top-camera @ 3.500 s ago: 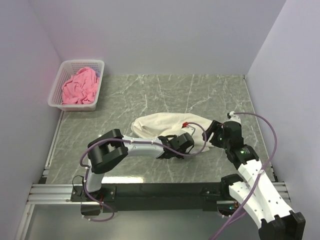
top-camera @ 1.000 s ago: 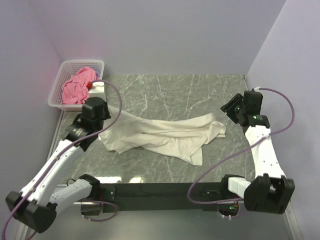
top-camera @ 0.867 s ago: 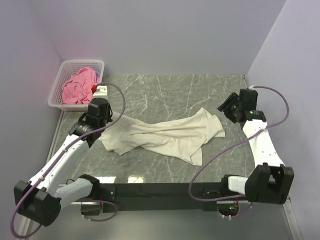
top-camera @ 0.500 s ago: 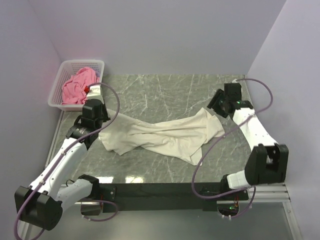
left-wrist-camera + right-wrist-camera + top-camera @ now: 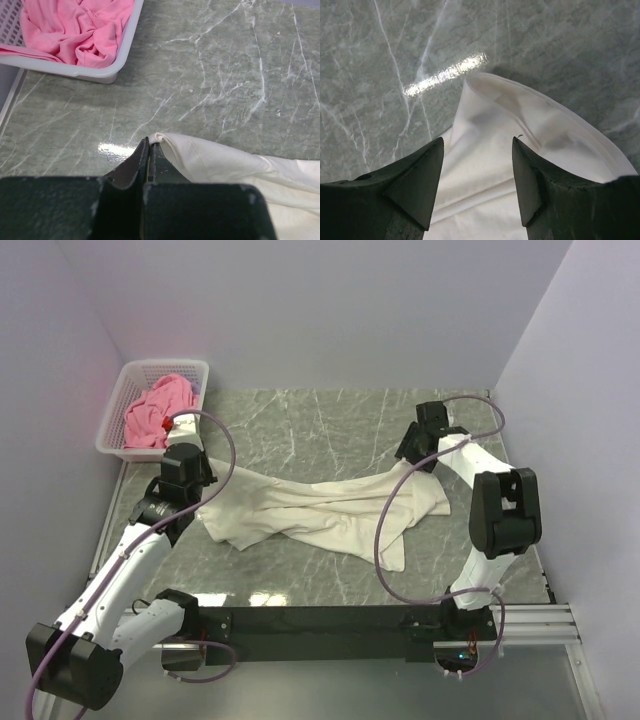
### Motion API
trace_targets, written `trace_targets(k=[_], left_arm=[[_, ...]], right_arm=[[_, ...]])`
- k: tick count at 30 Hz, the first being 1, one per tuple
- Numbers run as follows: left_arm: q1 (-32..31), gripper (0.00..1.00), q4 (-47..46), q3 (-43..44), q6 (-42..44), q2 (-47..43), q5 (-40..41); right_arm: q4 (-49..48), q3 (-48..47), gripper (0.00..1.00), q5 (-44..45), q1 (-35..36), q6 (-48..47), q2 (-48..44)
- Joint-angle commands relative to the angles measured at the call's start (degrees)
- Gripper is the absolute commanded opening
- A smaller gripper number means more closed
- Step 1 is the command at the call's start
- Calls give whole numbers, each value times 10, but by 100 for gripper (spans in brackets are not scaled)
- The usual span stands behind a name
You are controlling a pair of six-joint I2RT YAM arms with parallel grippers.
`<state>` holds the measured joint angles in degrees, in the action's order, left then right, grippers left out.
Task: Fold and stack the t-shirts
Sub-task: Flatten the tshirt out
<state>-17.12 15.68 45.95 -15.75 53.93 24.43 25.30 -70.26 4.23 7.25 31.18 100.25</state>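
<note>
Pink cotton sits at the far left: the pink t-shirt (image 5: pixel 158 415) lies crumpled inside the white lattice basket (image 5: pixel 145 453), which stands at the far-left corner of the green marble table (image 5: pixel 330 425). Near the basket, to its right, the left gripper (image 5: pixel 149 147) has its jaws fully closed, pinching the left end of the cream-white t-shirt (image 5: pixel 330 515). This shirt stretches rightward across the middle of the table as a long, wrinkled band, with one flap trailing toward the near edge. At its right end, the right gripper (image 5: pixel 477 150) is positioned over the hemmed corner with its jaws set wide apart. The corner lies between the fingertips, ungripped.
</note>
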Motion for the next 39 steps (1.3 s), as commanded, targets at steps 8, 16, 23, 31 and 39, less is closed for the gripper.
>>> trace_targets(k=[8, 16, 23, 31, 39], left_arm=[[2, 1, -24, -1, 2, -9, 22], [9, 1, 16, 110, 25, 29, 46], [14, 1, 51, 304, 43, 75, 39], [14, 1, 143, 504, 56, 89, -5], [14, 1, 196, 491, 47, -63, -104]], right_arm=[[-32, -47, 54, -15, -2, 9, 77], [47, -163, 0, 23, -18, -16, 0], [89, -257, 0, -8, -61, -24, -113], [148, -307, 0, -78, -108, -39, -222], [169, -217, 0, -69, -128, -59, -426]])
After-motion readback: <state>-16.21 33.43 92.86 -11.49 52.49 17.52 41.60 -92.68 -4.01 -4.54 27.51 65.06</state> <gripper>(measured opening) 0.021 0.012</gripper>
